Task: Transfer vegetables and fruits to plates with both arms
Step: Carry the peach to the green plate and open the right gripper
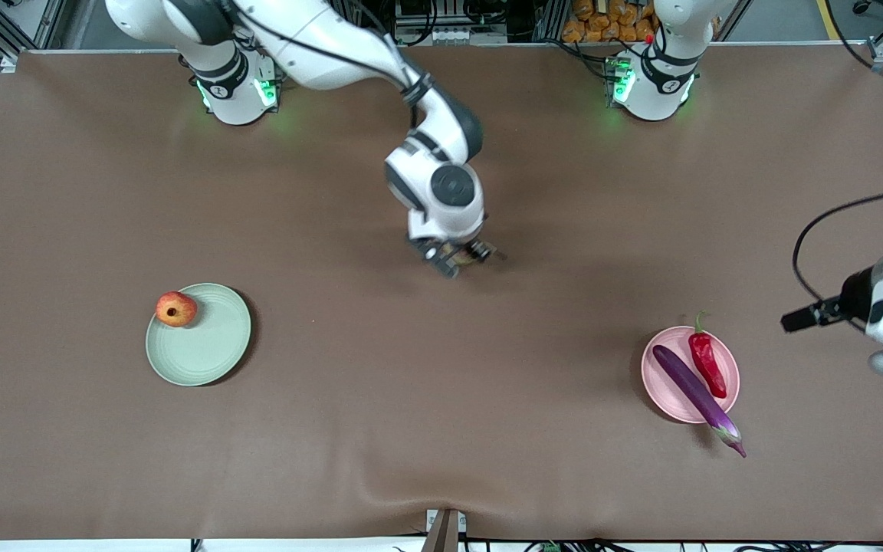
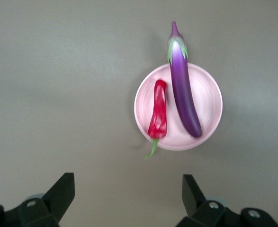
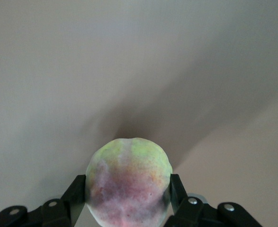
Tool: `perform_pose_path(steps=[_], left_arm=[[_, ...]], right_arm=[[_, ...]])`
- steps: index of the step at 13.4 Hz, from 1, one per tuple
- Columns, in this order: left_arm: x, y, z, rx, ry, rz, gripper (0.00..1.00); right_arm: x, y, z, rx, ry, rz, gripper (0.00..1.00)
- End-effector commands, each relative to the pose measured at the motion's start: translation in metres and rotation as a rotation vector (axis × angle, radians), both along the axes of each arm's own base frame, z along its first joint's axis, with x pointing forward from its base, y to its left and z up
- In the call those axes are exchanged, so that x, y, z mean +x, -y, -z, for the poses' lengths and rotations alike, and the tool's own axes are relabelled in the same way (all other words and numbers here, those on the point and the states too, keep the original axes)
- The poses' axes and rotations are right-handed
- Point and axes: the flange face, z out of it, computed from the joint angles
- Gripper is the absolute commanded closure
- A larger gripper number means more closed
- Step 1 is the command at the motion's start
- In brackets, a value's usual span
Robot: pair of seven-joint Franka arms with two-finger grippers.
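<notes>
My right gripper (image 1: 463, 257) is over the middle of the table, shut on the pale yellow-green, pink-blushed peach (image 3: 128, 184); both fingers press its sides. The red-yellow apple (image 1: 176, 309) sits at the rim of the pale green plate (image 1: 211, 345) on the right arm's side of the table. The purple eggplant (image 1: 694, 391) and red chili (image 1: 708, 362) lie side by side on the pale pink plate (image 1: 667, 383); the eggplant's stem end overhangs the rim. My left gripper (image 2: 127, 182) is open and empty, raised beside the pink plate (image 2: 210, 101) at the left arm's end (image 1: 794, 320).
Brown cloth covers the table (image 1: 441, 429). A small bracket (image 1: 445, 529) sticks up at the table edge nearest the front camera. The left arm's black cable (image 1: 809, 230) loops over the table. Orange items (image 1: 610, 23) sit off the table between the arm bases.
</notes>
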Motion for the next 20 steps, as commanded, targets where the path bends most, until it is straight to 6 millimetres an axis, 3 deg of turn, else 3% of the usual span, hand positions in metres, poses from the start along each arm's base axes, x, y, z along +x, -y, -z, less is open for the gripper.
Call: perform_pose_path(steps=[1,3,5,6,8,11,13,15,19,20], left_arm=[[-0.034,0.019,-0.061,0.006,0.009,0.023,0.00],[-0.053,0.027,-0.096,-0.032,0.032,-0.003,0.00],[-0.067,0.031,-0.116,-0.060,0.038,-0.027,0.00],[-0.069,0.028,-0.117,-0.078,0.028,-0.036,0.00],[-0.078,0.032,-0.130,-0.070,0.036,-0.032,0.00],[-0.084,0.036,-0.141,-0.060,0.053,-0.022,0.00],[-0.091,0.060,-0.144,-0.047,0.056,0.006,0.00],[-0.093,0.055,-0.144,-0.029,0.047,-0.010,0.00],[-0.101,0.056,-0.138,-0.025,0.020,-0.009,0.00],[-0.104,0.054,-0.141,-0.023,0.023,0.007,0.00]], right_arm=[[0.080,0.092,-0.042,0.012,-0.067,-0.085,1.00],[0.124,0.176,-0.064,0.039,-0.094,-0.177,1.00],[0.160,0.268,-0.069,0.051,-0.112,-0.278,1.00],[0.168,0.306,-0.077,0.026,-0.112,-0.311,1.00],[0.180,0.372,-0.067,0.003,-0.132,-0.309,1.00],[0.191,0.425,-0.057,-0.018,-0.117,-0.371,1.00],[0.191,0.445,-0.042,-0.008,-0.104,-0.391,1.00],[0.186,0.453,-0.015,-0.006,-0.069,-0.389,1.00],[0.187,0.484,-0.005,0.013,-0.058,-0.418,1.00],[0.187,0.496,0.000,0.023,-0.062,-0.400,0.59]])
